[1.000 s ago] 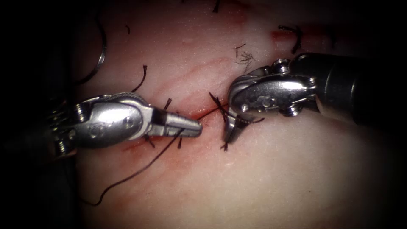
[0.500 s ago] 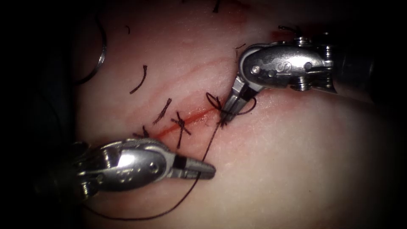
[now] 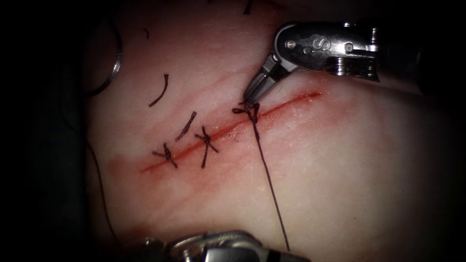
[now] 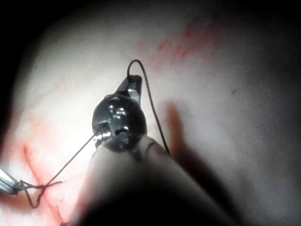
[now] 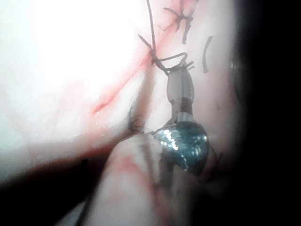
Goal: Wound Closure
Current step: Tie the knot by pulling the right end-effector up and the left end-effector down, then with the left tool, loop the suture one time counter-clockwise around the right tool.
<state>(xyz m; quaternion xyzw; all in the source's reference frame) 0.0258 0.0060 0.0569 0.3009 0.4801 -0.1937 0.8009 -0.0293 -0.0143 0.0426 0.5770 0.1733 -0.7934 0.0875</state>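
Note:
On the tissue (image 3: 340, 170) a red cut (image 3: 286, 103) runs slantwise. A knot (image 3: 250, 111) sits on it at mid-length. My right tool (image 3: 248, 101) reaches down-left from the upper right, its jaws shut on the short thread end at the knot; the same grip is seen at the right tool's tip (image 5: 181, 70). A taut thread (image 3: 269, 184) runs from the knot to my left tool, whose wrist (image 3: 218, 242) lies at the bottom edge. The left tool (image 4: 134, 84) is shut on that thread, which curls around its tip. The curved needle (image 3: 116, 60) lies free at the far left, held by neither tool.
Two tied stitches (image 3: 167, 155) (image 3: 206, 143) cross the cut left of the knot. Cut ends of thread (image 3: 160, 92) (image 3: 187, 126) lie above them. Red fluid stains the tissue along the cut. Slack thread (image 3: 99, 189) trails down the left edge.
The left tool has moved down to the bottom edge, drawing the thread straight and taut. The right tool has risen with the short end, and the knot has closed down on the cut.

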